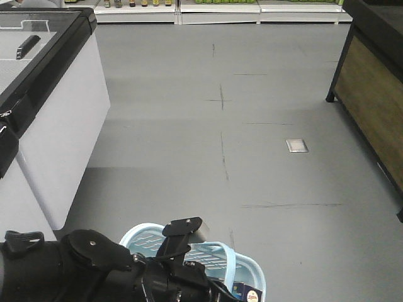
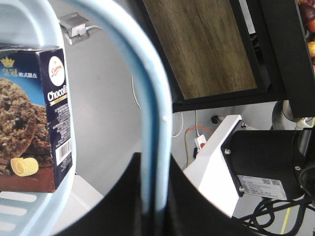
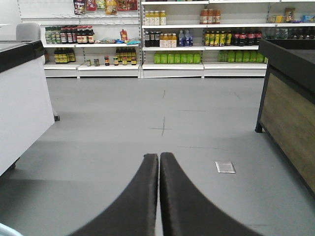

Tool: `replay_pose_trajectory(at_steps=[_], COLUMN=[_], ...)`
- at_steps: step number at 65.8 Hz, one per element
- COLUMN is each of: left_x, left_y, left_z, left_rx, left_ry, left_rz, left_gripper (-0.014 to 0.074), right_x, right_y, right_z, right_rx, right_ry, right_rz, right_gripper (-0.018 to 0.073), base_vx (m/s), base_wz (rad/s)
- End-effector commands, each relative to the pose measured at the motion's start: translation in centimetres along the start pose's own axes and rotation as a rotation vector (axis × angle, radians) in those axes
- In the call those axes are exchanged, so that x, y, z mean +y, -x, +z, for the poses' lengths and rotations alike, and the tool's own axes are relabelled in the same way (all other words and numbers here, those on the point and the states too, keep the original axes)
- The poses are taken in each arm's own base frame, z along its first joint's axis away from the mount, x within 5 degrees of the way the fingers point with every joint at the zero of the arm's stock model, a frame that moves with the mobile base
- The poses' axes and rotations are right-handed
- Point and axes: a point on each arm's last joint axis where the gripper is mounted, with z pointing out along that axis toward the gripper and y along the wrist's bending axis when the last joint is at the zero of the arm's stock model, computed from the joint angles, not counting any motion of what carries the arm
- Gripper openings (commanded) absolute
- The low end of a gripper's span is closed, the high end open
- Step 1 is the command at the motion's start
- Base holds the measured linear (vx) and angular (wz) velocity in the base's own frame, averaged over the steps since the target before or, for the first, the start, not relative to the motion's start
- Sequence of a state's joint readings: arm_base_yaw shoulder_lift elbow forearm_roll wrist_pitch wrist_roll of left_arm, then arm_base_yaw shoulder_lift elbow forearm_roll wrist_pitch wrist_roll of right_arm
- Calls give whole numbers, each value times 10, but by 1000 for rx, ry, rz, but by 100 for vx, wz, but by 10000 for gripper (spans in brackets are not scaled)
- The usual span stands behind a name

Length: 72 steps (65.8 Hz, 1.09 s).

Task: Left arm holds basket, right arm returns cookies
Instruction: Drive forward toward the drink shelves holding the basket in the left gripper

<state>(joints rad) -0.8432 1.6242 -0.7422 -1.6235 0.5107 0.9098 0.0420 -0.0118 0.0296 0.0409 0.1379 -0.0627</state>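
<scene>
- Well, what filled the front view?
- Mostly the grey floor (image 1: 220,157). A white chest freezer (image 1: 56,113) stood at the picture's left and a wood-panelled stand (image 1: 371,107) at its right. Stocked shelves (image 3: 172,44) ran along the far wall.
- And the robot?
- The left arm (image 1: 88,267) sat bulky and black along the bottom edge, reaching to the pale blue basket (image 1: 146,231) just in front of it.
- Was the basket gripped?
- Yes. In the left wrist view the left gripper (image 2: 155,187) was clamped on 1 blue handle strap (image 2: 147,98), which ran up from between its 2 black jaws.
- Where were the cookies?
- The cookies (image 2: 32,118) lay inside the basket, resting against its slotted blue plastic. They were to the left of that strap in the wrist picture and apart from the left gripper. From the front only a navy corner with a round logo showed, low in the basket.
- And the right claw?
- The right gripper (image 3: 159,157) was clenched on nothing. Its 2 dark fingers (image 3: 142,196) were pressed together and pointed out over the floor toward the shelves. How far it stood from the carton, I could not tell.
</scene>
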Motion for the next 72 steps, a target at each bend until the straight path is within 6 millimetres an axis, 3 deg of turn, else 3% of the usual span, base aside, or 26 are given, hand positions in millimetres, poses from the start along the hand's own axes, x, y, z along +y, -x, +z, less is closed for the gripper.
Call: replay_pose_trajectory(at_steps=[1,72], left_x=[-20,-20], left_y=[6,6], left_z=[-10,-10], left_rx=[-34,-34], left_ry=[-79,-80], left_rz=[16,15], left_gripper=[-7,-7], right_x=[0,0], right_y=[8,8], right_z=[-1,-1], right_rx=[-86,-86], right_ry=[-4,-4], right_rz=[4,4], right_gripper=[-8,-8], base_vx=[29,33], base_wz=[-5,1])
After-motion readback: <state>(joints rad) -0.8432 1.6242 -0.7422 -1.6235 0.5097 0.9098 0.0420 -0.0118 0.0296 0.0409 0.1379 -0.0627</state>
